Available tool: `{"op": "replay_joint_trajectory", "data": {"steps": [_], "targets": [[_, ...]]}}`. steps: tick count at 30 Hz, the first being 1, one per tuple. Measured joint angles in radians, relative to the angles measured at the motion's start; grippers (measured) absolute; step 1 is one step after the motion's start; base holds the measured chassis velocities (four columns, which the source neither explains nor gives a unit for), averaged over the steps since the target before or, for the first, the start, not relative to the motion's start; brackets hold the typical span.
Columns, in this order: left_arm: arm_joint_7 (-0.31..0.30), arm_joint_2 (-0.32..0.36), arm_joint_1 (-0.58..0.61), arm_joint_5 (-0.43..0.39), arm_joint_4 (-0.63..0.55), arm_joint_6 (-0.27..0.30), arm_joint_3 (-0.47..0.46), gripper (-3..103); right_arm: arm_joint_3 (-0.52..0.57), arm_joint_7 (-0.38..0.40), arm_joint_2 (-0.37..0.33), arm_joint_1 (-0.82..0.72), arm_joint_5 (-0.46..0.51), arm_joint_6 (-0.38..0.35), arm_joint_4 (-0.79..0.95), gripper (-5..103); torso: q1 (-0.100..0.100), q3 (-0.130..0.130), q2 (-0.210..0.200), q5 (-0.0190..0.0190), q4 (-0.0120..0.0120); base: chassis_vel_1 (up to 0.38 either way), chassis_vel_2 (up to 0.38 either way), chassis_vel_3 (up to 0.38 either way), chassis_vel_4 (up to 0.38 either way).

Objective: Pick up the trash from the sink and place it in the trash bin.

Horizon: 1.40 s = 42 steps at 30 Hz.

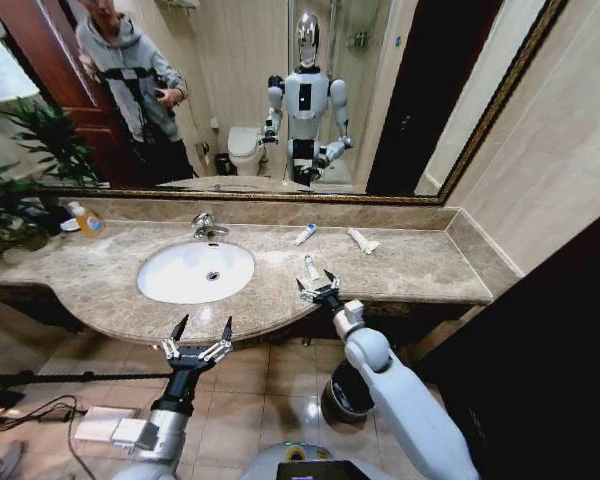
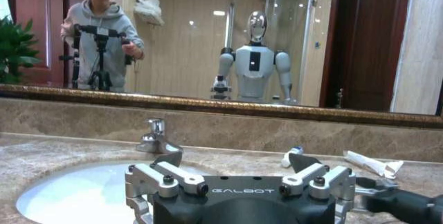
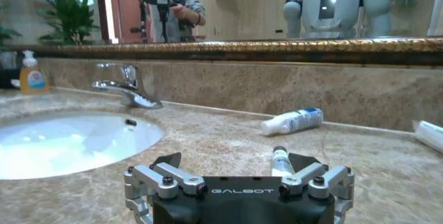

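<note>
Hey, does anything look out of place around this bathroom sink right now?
Yes: three tubes lie loose on the marble counter right of the sink: one near the backsplash, a longer one beside it, another ahead of the right end effector.

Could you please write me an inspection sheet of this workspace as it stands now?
Surface: marble counter around the white sink; basin looks empty.
Job's things: three tubes on the counter: small tube at the right claw, blue-print tube and longer white tube near the wall. Trash bin on the floor beneath the right arm.
Clutter: yellow soap bottle, plant.
Grippers: left claw open, before the counter edge; right claw open, by the small tube.
Cables: cords on the floor.
Surroundings: mirror, tiled wall.
</note>
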Motion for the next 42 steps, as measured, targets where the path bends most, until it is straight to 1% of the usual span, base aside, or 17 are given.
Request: {"op": "replay_joint_trajectory", "data": {"steps": [6, 18, 19, 20, 22, 23, 25, 26, 28, 31, 32, 33, 36, 37, 39, 40, 42], "targets": [[0.0, 0.0, 0.0, 0.0, 0.0, 0.0, 0.0, 100, -0.018, 0.028, 0.028, 0.059, -0.02, -0.024, -0.063, 100, 0.0, 0.0, 0.0, -0.0002, -0.0001, 0.0, 0.0, 0.0, 0.0], [0.0, 0.0, 0.0, 0.0, 0.0, 0.0, 0.0, 100, -0.028, 0.063, 0.038, 0.16, -0.004, -0.06, -0.172, 101, 0.0, 0.0, 0.0, 0.0, -0.0001, 0.0, 0.0, 0.0, 0.0], [0.0, 0.0, 0.0, 0.0, 0.0, 0.0, 0.0, 100, -0.027, 0.064, 0.038, 0.166, -0.001, -0.061, -0.182, 97, 0.0, 0.0, 0.0, 0.0, -0.0001, 0.0, 0.0, 0.0, 0.0], [0.0, 0.0, 0.0, 0.0, 0.0, 0.0, 0.0, 100, -0.027, 0.064, 0.038, 0.166, -0.001, -0.061, -0.182, 97, 0.0, 0.0, 0.0, 0.0, -0.0001, 0.0, 0.0, 0.0, 0.0], [0.0, 0.0, 0.0, 0.0, 0.0, 0.0, 0.0, 100, -0.025, 0.064, 0.039, 0.176, 0.009, -0.063, -0.199, 86, 0.0, 0.0, 0.0, -0.0001, -0.0001, 0.0, 0.0, 0.0, 0.0], [0.0, 0.0, 0.0, 0.0, 0.0, 0.0, 0.0, 100, -0.025, 0.064, 0.039, 0.176, 0.009, -0.063, -0.199, 86, 0.0, 0.0, 0.0, -0.0001, -0.0001, 0.0, 0.0, 0.0, 0.0], [0.0, 0.0, 0.0, 0.0, 0.0, 0.0, 0.0, 100, -0.022, 0.065, 0.04, 0.178, 0.019, -0.068, -0.207, 76, 0.0, 0.0, 0.0, 0.0, -0.0001, 0.0, 0.0, 0.0, 0.0], [0.0, 0.0, 0.0, 0.0, 0.0, 0.0, 0.0, 100, -0.022, 0.065, 0.04, 0.178, 0.019, -0.068, -0.207, 76, 0.0, 0.0, 0.0, 0.0, -0.0001, 0.0, 0.0, 0.0, 0.0], [0.0, 0.0, 0.0, 0.0, 0.0, 0.0, 0.0, 100, -0.017, 0.065, 0.04, 0.178, 0.02, -0.071, -0.212, 65, 0.0, 0.0, 0.0, 0.0, -0.0001, 0.0, 0.0, 0.0, 0.0], [0.0, 0.0, 0.0, 0.0, 0.0, 0.0, 0.0, 100, -0.015, 0.063, 0.039, 0.178, 0.02, -0.073, -0.216, 65, 0.0, 0.0, 0.0, 0.0, -0.0001, 0.0, 0.0, 0.0, 0.0], [0.0, 0.0, 0.0, 0.0, 0.0, 0.0, 0.0, 100, -0.014, 0.062, 0.039, 0.177, 0.02, -0.074, -0.22, 54, 0.0, 0.0, 0.0, 0.0, -0.0001, 0.0, 0.0, 0.0, 0.0], [0.0, 0.0, 0.0, 0.0, 0.0, 0.0, 0.0, 100, -0.011, 0.062, 0.04, 0.175, 0.02, -0.074, -0.223, 48, 0.0, 0.0, 0.0, 0.0, -0.0001, 0.0, 0.0, 0.0, 0.0], [0.0, 0.0, 0.0, 0.0, 0.0, 0.0, 0.0, 100, -0.008, 0.061, 0.041, 0.172, 0.02, -0.074, -0.224, 43, 0.0, 0.0, 0.0, 0.0, -0.0001, 0.0, 0.0, 0.0, 0.0], [0.0, 0.0, 0.0, 0.0, 0.0, 0.0, 0.0, 100, -0.005, 0.06, 0.041, 0.169, 0.02, -0.075, -0.224, 32, 0.0, 0.0, 0.0, 0.0, -0.0001, 0.0, 0.0, 0.0, 0.0], [0.0, 0.0, 0.0, 0.0, 0.0, 0.0, 0.0, 100, -0.002, 0.057, 0.039, 0.166, 0.02, -0.075, -0.223, 27, 0.0, 0.0, 0.0, 0.0, -0.0001, 0.0, 0.0, 0.0, 0.0], [0.0, 0.0, 0.0, 0.0, 0.0, 0.0, 0.0, 100, -0.002, 0.057, 0.039, 0.166, 0.02, -0.075, -0.223, 27, 0.0, 0.0, 0.0, 0.0, -0.0001, 0.0, 0.0, 0.0, 0.0], [0.0, 0.0, 0.0, 0.0, 0.0, 0.0, 0.0, 100, 0.001, 0.056, 0.038, 0.164, 0.021, -0.074, -0.221, 17, 0.0, 0.0, 0.0, 0.0, -0.0001, 0.0, 0.0, 0.0, 0.0]]}}
